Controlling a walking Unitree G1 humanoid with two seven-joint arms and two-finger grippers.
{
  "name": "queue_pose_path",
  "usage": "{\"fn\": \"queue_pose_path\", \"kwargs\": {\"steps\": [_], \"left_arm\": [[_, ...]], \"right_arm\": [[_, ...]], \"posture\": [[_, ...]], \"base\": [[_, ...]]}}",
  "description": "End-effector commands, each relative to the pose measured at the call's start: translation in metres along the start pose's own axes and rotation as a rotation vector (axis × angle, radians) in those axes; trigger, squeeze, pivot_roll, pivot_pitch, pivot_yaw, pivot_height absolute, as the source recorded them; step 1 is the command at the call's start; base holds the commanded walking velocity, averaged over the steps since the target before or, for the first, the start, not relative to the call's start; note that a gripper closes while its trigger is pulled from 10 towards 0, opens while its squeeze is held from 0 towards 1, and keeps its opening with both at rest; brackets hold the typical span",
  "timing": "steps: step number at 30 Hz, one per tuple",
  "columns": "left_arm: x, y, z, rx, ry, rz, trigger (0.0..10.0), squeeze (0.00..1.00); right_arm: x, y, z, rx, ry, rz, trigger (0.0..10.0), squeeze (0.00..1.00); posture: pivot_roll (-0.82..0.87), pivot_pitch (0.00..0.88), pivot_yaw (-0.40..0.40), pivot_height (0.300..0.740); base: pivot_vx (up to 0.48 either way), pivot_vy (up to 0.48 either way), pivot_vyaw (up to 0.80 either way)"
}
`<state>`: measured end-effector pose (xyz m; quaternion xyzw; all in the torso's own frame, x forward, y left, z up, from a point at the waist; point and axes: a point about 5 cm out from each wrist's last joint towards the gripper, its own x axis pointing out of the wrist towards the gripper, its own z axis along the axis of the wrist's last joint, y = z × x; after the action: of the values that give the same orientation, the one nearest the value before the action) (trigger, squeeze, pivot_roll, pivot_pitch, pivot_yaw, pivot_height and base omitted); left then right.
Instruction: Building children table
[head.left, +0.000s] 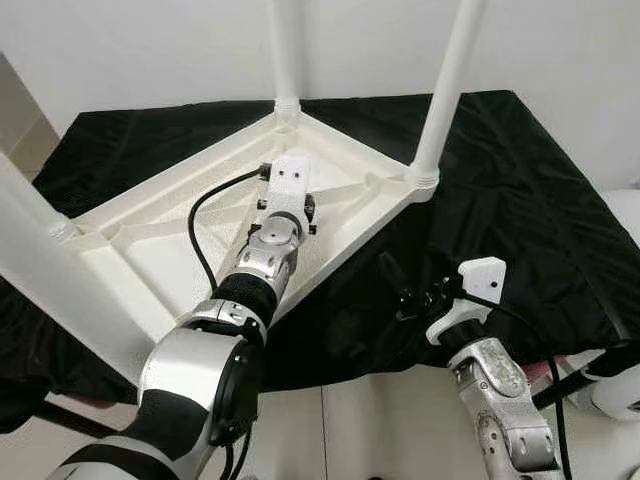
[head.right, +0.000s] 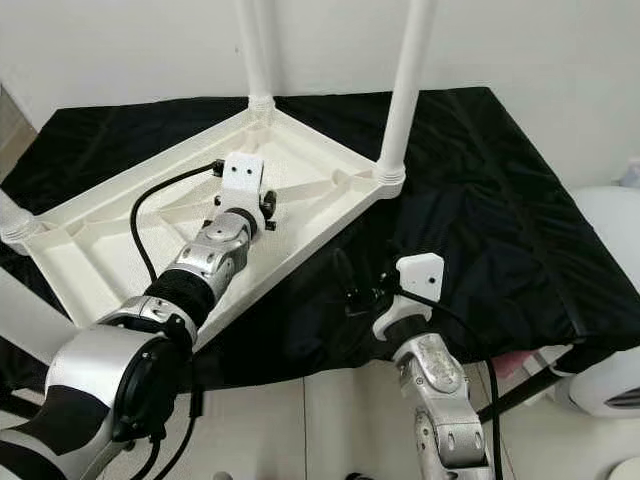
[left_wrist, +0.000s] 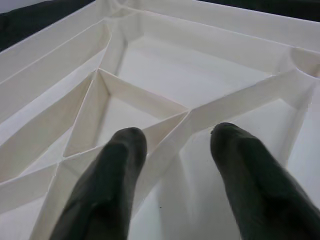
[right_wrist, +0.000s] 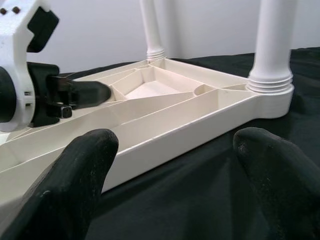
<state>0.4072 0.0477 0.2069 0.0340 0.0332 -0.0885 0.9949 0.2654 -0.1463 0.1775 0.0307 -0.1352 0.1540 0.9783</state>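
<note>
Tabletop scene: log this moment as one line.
upturned tabletop on black cloth, legs up | left gripper open over ribs | right gripper open beside rim

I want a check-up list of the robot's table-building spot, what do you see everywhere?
Surface: black cloth covers the work surface.
Job's things: white tabletop lies upside down; legs stand up from its corners.
Clutter: nothing seen.
Grippers: left gripper open above the tabletop's ribs; right gripper open over the cloth, beside the tabletop's edge.
Cables: black cable loops from the left wrist.
Surroundings: white wall behind; white round thing to the right.
</note>
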Motion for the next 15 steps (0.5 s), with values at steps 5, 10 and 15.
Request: {"fn": "queue_pose_path", "kwargs": {"steps": [5, 10, 15], "left_arm": [[-0.002, -0.019, 0.025, 0.005, -0.137, -0.151, 10.0, 0.00], [-0.012, -0.029, 0.054, -0.020, -0.313, -0.306, 10.0, 0.00], [-0.025, -0.032, 0.060, 0.027, -0.403, -0.375, 10.0, 0.00]], "right_arm": [[0.000, 0.004, 0.000, 0.003, 0.004, 0.011, 10.0, 0.00], [0.004, 0.005, -0.001, 0.005, 0.010, 0.014, 10.0, 0.00], [0.011, 0.006, -0.004, -0.012, 0.018, 0.008, 10.0, 0.00]], "posture": [[-0.13, 0.147, 0.100, 0.740], [-0.13, 0.147, 0.095, 0.740], [-0.12, 0.146, 0.091, 0.740]], "base": [[0.000, 0.000, 0.00], [0.000, 0.000, 0.00], [0.000, 0.000, 0.00]]}}
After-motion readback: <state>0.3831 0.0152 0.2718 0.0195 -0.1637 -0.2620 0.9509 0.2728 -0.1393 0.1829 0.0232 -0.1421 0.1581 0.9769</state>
